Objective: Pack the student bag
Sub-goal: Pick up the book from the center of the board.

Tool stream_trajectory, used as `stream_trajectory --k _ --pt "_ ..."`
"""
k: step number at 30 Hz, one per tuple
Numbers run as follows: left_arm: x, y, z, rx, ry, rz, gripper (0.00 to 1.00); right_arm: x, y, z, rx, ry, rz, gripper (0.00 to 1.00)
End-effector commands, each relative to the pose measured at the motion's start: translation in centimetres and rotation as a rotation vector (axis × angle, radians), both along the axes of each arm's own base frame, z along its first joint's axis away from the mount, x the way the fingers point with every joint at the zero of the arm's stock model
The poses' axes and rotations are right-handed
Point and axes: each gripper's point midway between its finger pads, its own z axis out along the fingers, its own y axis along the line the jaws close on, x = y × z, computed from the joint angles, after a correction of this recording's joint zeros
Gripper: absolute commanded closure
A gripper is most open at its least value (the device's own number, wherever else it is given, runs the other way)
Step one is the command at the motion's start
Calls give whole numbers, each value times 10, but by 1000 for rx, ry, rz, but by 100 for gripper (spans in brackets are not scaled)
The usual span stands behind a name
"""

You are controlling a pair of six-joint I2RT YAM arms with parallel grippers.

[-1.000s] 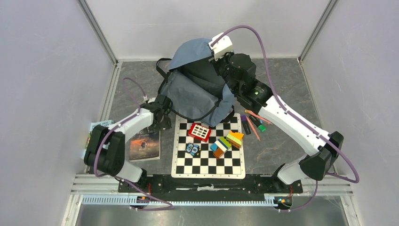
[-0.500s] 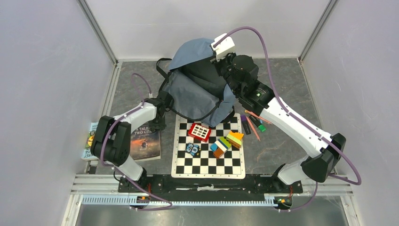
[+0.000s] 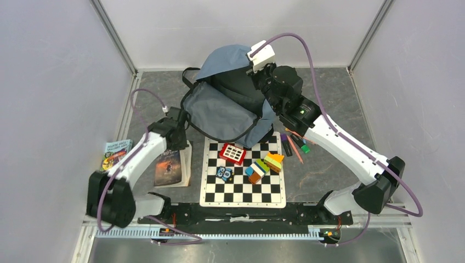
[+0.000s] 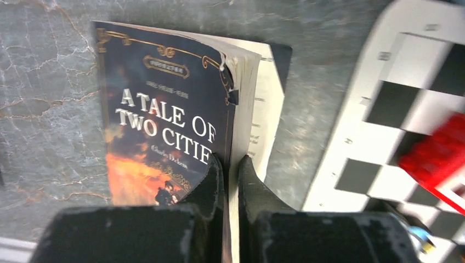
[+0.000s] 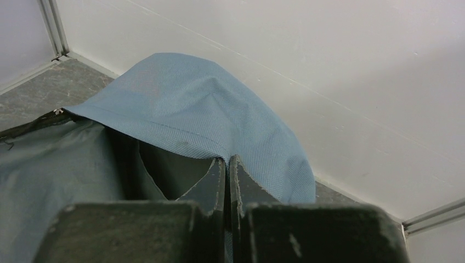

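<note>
The student bag lies at the back of the table, dusty blue with its mouth open. My right gripper is shut on the bag's upper flap and holds it up; the fingertips pinch the cloth edge above the dark inside. My left gripper is shut on the long page edge of a dark paperback, "A Tale of Two Cities", left of the chessboard. One finger sits on the cover, the other under the pages. In the top view the book is tilted, its right edge raised.
A chessboard lies in front of the bag with a red gridded tile, coloured blocks and a small blue toy on it. Pens and markers lie to its right. A second book rests by the left wall.
The left gripper went from open to shut on the book's edge, and its arm swung out to the left. The book's right edge has lifted. The right arm has held still.
</note>
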Motion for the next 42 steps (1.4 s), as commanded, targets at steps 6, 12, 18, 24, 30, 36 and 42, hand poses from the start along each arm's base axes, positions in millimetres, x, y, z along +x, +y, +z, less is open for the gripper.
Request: stream_trajectory --k 6,12,18,24,30,36,42 --pt "-3 -22 118 -232 -432 -96 98 -11 -5 12 36 -36 35 100" --pt "-19 -36 158 -331 -537 -192 98 -10 -2 10 28 -24 42 100" --pt "-30 -30 213 -346 -675 -212 98 -10 0 7 17 -9 46 100" --pt "-42 -36 258 -386 -737 -272 98 -8 4 6 13 2 54 100" --pt "-58 -37 302 -416 -813 -320 98 -8 4 6 10 5 53 100" --pt "-66 -58 312 -508 -792 -410 98 -7 5 7 12 5 54 100" --pt "-70 -75 301 -589 -754 -464 98 -7 6 4 5 11 56 100"
